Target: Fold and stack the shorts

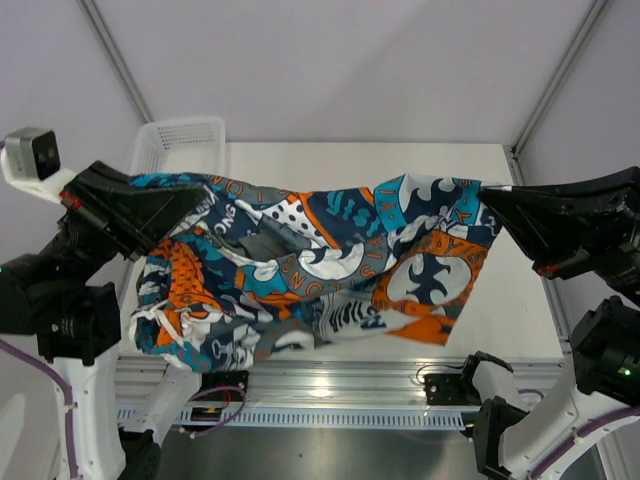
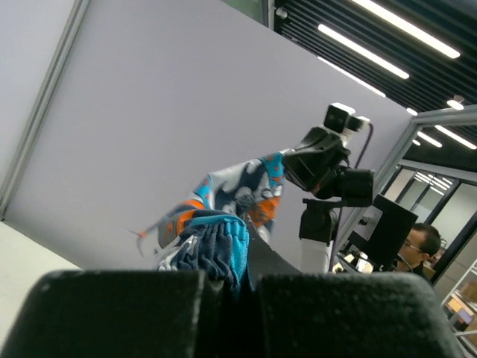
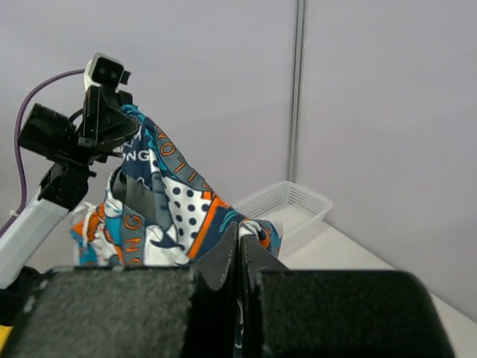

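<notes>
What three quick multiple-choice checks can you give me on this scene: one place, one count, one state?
1. Where is the basket? A far left corner of the table; B near right corner; C near left corner.
2. How many tools grip the shorts? A none; B one; C two.
3. How are the shorts? A folded flat; B stretched between both tools; C bunched in the basket.
Answers: 1 A, it stands behind the left tool. 2 C, left tool and right tool each pinch an end. 3 B, the cloth spans tool to tool.
</notes>
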Controlling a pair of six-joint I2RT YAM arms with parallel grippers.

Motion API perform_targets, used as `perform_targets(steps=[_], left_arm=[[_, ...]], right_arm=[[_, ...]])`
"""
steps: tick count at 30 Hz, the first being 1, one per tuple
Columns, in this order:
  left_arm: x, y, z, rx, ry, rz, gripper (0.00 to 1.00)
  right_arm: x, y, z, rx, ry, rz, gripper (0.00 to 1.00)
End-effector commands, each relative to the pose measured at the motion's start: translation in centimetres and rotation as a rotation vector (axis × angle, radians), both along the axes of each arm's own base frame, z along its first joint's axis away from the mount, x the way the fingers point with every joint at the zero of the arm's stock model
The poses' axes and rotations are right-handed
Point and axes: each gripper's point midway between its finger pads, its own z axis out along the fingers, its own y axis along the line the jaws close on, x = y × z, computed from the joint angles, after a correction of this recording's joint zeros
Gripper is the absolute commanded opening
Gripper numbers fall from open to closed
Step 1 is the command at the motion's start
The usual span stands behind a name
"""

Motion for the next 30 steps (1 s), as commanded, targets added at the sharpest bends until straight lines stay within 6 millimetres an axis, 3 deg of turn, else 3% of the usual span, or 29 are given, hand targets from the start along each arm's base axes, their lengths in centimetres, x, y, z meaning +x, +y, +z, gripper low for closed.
perform_targets(steps=[1,3,4,6,7,8,9,10,11,12,13,14,15,16,17,18,21,22,27,28,29,30], left_arm=[[10.5,-0.4,-2.5,0.020,0.256,0.021,0.00],[14.1,-0.5,-2.9,0.011,0.295,0.003,0.00],[18.0,-0.7,-4.7,0.011,0.366,-0.005,0.00],[21.2,-0.7,-6.2,0.016,0.393,-0.001,0.00],[22.7,-0.9,-7.4,0.025,0.421,0.003,0.00],[25.1,-1.0,-9.7,0.039,0.458,0.016,0.00],[26.4,-1.0,-11.7,0.043,0.499,0.021,0.00],[27.3,-1.1,-13.1,0.041,0.523,0.025,0.00],[28.4,-1.4,-14.4,0.038,0.527,0.020,0.00],[29.6,-1.7,-18.3,0.044,0.604,0.015,0.00],[30.1,-2.0,-19.6,0.047,0.619,0.011,0.00],[30.4,-2.7,-20.7,0.056,0.608,0.002,0.00],[31.7,-3.2,-24.9,0.065,0.691,0.003,0.00],[32.2,-3.7,-26.3,0.072,0.706,-0.001,0.00],[32.4,-4.7,-27.8,0.080,0.701,-0.018,0.00],[33.8,-5.2,-30.8,0.079,0.754,-0.023,0.00],[35.3,-7.2,-32.7,0.043,0.746,-0.094,0.00],[37.1,-7.8,-34.1,0.031,0.764,-0.110,0.00],[41.9,-9.5,-37.0,0.017,0.793,-0.144,0.00],[43.1,-9.8,-36.2,0.019,0.766,-0.141,0.00],[44.7,-10.0,-37.5,0.037,0.792,-0.126,0.00],[45.8,-10.2,-36.8,0.042,0.774,-0.117,0.00]], right_arm=[[9.4,-4.6,-1.6,0.158,0.295,-0.047,0.00],[13.0,-6.6,-3.6,0.187,0.380,-0.080,0.00],[15.8,-8.0,-6.3,0.231,0.491,-0.093,0.00],[18.1,-9.8,-9.5,0.258,0.562,-0.139,0.00],[19.5,-10.6,-13.0,0.291,0.643,-0.146,0.00],[20.1,-11.2,-14.9,0.309,0.681,-0.156,0.00],[20.8,-11.8,-16.9,0.328,0.717,-0.166,0.00],[21.8,-12.3,-21.1,0.359,0.793,-0.167,0.00],[22.2,-12.6,-23.3,0.375,0.832,-0.169,0.00],[22.6,-12.9,-25.6,0.393,0.875,-0.174,0.00],[23.1,-13.3,-27.7,0.402,0.891,-0.192,0.00],[23.3,-13.4,-32.3,0.445,0.982,-0.200,0.00],[23.3,-13.5,-34.4,0.469,1.012,-0.209,0.00],[23.8,-14.0,-35.9,0.481,0.987,-0.242,0.00],[23.6,-13.9,-39.5,0.540,1.061,-0.257,0.00],[24.0,-14.3,-40.1,0.549,1.024,-0.274,0.00],[24.9,-15.2,-43.8,0.626,1.074,-0.365,0.00],[25.5,-15.5,-44.0,0.620,1.050,-0.386,0.00],[30.1,-15.8,-46.0,0.602,1.061,-0.411,0.00],[30.8,-15.9,-46.3,0.602,1.062,-0.410,0.00],[31.5,-15.8,-46.7,0.602,1.071,-0.409,0.00],[32.5,-16.4,-47.8,0.623,1.086,-0.422,0.00]])
